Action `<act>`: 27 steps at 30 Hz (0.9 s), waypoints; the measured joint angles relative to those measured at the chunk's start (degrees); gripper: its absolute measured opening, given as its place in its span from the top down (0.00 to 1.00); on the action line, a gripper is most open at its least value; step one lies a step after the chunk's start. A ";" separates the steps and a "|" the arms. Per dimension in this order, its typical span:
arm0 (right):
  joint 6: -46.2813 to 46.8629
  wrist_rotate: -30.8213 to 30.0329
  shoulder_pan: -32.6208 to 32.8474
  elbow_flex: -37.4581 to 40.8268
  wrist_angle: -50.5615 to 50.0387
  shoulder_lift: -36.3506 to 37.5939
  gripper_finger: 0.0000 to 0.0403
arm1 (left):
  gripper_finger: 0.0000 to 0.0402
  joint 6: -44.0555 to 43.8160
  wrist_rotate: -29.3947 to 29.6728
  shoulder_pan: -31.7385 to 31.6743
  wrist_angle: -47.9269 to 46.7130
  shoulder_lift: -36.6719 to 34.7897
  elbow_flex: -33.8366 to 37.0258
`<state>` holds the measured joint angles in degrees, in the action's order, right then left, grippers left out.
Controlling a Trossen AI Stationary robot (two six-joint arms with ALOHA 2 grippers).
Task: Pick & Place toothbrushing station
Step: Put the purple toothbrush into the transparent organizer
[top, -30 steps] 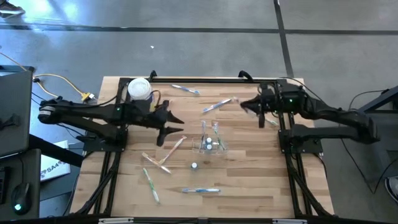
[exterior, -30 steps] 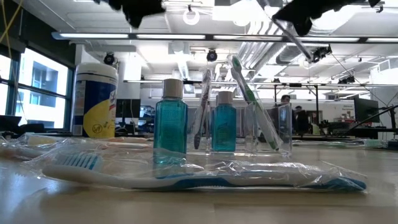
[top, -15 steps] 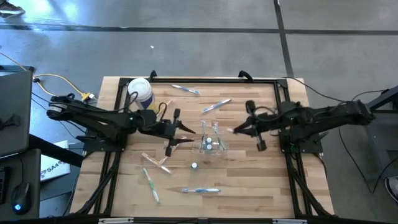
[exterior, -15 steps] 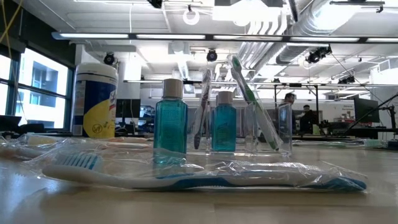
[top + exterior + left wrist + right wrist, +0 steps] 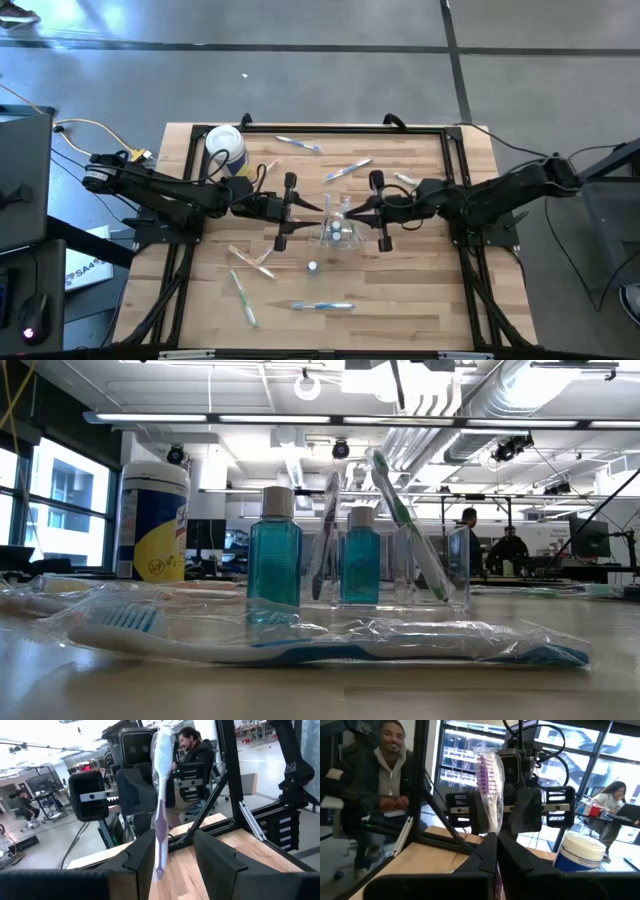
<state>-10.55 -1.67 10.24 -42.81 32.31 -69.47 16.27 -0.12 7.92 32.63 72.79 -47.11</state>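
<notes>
My right gripper [image 5: 352,210] comes level from the table's right and is shut on a wrapped toothbrush [image 5: 490,780] with purple bristles, above the clear cup [image 5: 335,233]. My left gripper [image 5: 318,208] faces it from the left, open. In the left wrist view the toothbrush [image 5: 160,805] shows between its fingers, close to one of them. The cup stands on the table and holds a green toothbrush [image 5: 405,525] and a dark purple one [image 5: 328,530], both leaning inside it. Two teal white-capped bottles [image 5: 275,550] stand in it. My right gripper pinches the wrapped toothbrush's handle [image 5: 494,831] between its two fingers. The fingers lie level, from the table's right, across the handle. The toothbrush stands upright with its head up, lifted clear above the cup. My left gripper: whether a finger [image 5: 142,857] touches the toothbrush, I cannot tell.
A white-lidded canister [image 5: 224,145] stands at the far left. Wrapped toothbrushes lie about the table: two far [image 5: 298,145], one near the front [image 5: 322,306], others at the left [image 5: 250,258]. A small bottle [image 5: 313,266] stands alone. People sit beyond the table.
My right gripper has travelled from the table's far right toward the middle with the toothbrush and has tipped to level over the cup. My left gripper has moved right toward the cup and turned likewise, so the two now face each other.
</notes>
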 joint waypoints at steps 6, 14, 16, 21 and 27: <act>-0.08 -0.70 0.02 0.00 2.91 -2.44 0.99 | 0.66 -0.08 0.26 -0.02 1.25 0.01 0.00; -0.39 -3.50 -0.66 0.00 3.99 -3.20 0.99 | 0.66 -1.55 2.48 -0.02 9.16 3.80 0.03; -0.47 -4.31 -0.64 0.00 3.90 -3.20 0.99 | 0.66 -1.53 3.19 -0.02 11.16 4.94 0.07; -1.18 -4.38 -0.63 0.00 3.83 -3.20 0.99 | 0.66 -1.49 4.45 -0.04 14.46 6.11 0.07; -1.31 -4.42 -0.63 0.00 3.41 -3.20 0.99 | 0.66 -1.22 4.51 -0.04 14.96 6.32 0.07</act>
<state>-11.86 -6.09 9.61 -42.81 35.71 -72.66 15.05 4.39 7.88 47.59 79.11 -47.05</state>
